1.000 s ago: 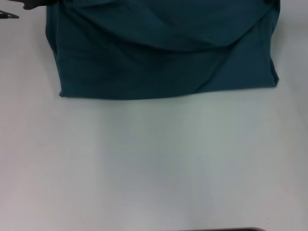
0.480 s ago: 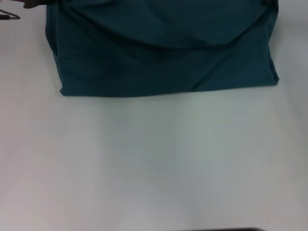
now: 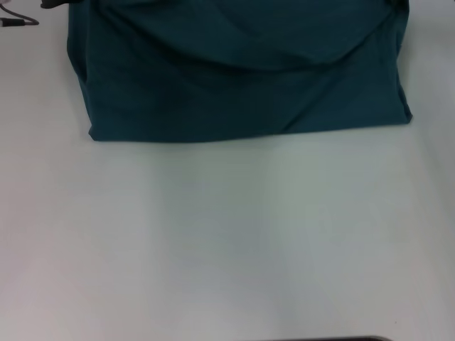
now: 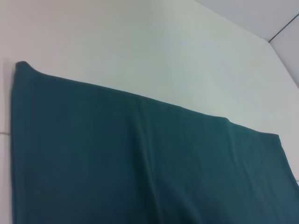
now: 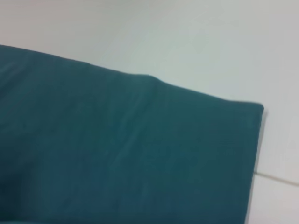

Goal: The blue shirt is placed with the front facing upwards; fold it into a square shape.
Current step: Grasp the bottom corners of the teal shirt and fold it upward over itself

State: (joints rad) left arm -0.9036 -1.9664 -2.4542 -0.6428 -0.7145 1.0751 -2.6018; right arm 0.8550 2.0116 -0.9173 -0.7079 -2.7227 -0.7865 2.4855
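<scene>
At the far left corner of the head view a dark bit of the left gripper point(image 3: 55, 3) shows at the frame's edge, just beside the shirt's point(image 3: 242, 78) far left part, with a thin dark cable point(image 3: 18, 20) trailing left of it over the table point(image 3: 227, 241). Only a sliver of this gripper shows, so I cannot tell how its jaws stand, nor whether it touches the cloth.

The shirt hangs over the far half of the table, its near edge a straight fold running from left to right, both near corners squared. A curved fold sags across its middle, and creases run down toward the near right corner. Its far part is cut off by the frame, so collar and lettering are out of sight.

The left wrist view shows the shirt point(image 4: 140, 163) held up off the table point(image 4: 140, 42); the right wrist view shows the shirt point(image 5: 131, 154) with one corner on the table point(image 5: 187, 42). The right gripper appears in none of the views.
</scene>
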